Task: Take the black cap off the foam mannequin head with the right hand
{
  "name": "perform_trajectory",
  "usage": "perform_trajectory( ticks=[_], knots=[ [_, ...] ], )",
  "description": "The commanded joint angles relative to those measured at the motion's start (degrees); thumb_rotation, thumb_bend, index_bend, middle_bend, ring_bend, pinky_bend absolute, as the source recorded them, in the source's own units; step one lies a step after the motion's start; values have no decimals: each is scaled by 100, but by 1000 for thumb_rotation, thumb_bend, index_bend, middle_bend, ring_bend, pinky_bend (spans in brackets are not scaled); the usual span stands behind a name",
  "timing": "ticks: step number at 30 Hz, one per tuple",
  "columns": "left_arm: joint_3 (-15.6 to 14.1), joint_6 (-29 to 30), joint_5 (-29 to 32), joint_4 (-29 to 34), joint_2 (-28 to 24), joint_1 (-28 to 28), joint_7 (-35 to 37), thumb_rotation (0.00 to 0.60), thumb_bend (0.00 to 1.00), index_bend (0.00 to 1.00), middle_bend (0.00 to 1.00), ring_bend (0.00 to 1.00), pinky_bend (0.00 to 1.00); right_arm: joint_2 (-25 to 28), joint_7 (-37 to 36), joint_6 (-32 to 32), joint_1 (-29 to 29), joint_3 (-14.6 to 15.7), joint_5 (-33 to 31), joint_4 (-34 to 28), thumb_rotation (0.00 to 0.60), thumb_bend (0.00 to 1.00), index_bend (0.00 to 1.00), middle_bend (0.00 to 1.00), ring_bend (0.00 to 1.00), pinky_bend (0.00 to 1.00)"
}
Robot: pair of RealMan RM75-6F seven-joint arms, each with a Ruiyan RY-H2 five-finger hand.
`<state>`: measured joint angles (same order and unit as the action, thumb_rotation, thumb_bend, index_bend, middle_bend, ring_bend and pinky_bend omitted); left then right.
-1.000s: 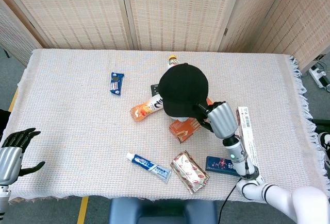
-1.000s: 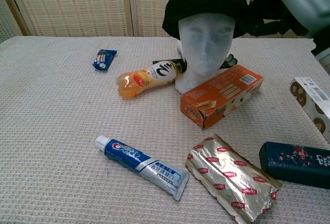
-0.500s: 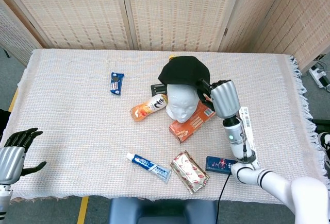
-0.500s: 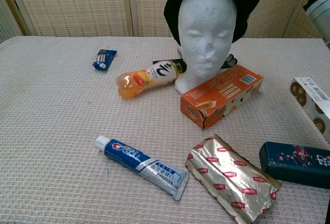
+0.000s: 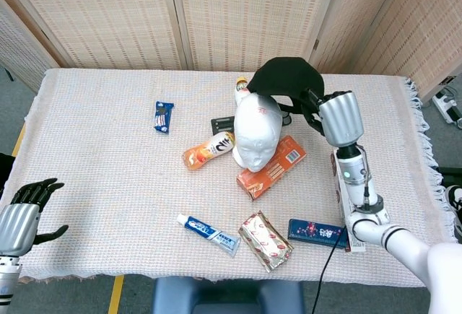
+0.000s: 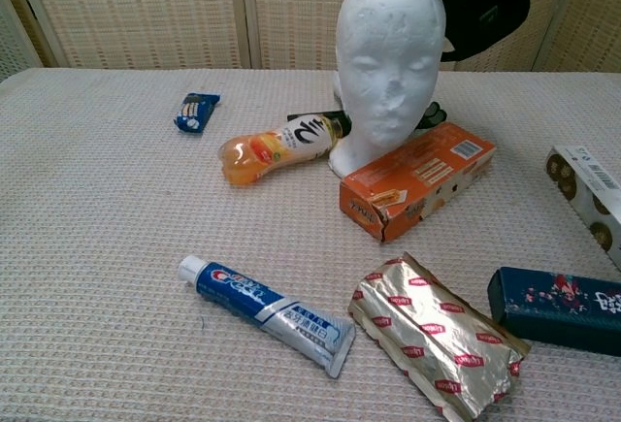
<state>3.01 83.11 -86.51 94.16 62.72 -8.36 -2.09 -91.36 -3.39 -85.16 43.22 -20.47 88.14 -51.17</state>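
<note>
right hand (image 5: pixel 338 115): grips the black cap (image 5: pixel 287 80), held in the air behind and right of the foam mannequin head (image 5: pixel 257 132); head bare, upright | left hand (image 5: pixel 25 209): holds nothing, fingers apart, at the table's (image 5: pixel 101 162) near-left edge | beside head: orange juice bottle (image 6: pixel 278 146); orange carton (image 6: pixel 417 179)
</note>
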Motion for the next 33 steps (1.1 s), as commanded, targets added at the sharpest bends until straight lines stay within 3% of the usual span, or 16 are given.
perform_trajectory(
  ticks=[1,8,18,24,30,32,33],
  knots=[
    [0,-9,-9,6,2,-11,-4,600,72,247,201,194,190,550,35,-55,-360,286,97,-466,600,1000,829,1000,1000,1000],
    [-10,21,-92,67,3,-32,-34,600,72,246,201,194,190,1451,259,-241,-1044,769,238,-1221,600,1000,829,1000,1000,1000],
    [-57,65,-159,187,-35,-9,-123,600,72,245,201,194,190,1937,1,-536,-1711,1398,606,-1680,600,1000,829,1000,1000,1000],
    [-78,30,-159,224,-27,-17,-171,600,72,245,201,194,190,1867,31,-388,-1810,1636,763,-1747,600,1000,829,1000,1000,1000],
    [-90,18,-177,246,-24,-26,-195,600,72,245,196,193,190,1323,34,169,-1627,1661,639,-1147,600,994,802,1000,1000,1000],
    [-94,-10,-128,232,-28,-21,-189,600,72,245,195,194,190,1117,65,390,-1563,1639,534,-932,600,938,759,1000,1000,1000],
    [-97,-20,-109,227,-30,-17,-188,600,73,244,194,194,190,1037,76,479,-1540,1626,483,-863,600,849,720,999,999,1000]
  ],
)
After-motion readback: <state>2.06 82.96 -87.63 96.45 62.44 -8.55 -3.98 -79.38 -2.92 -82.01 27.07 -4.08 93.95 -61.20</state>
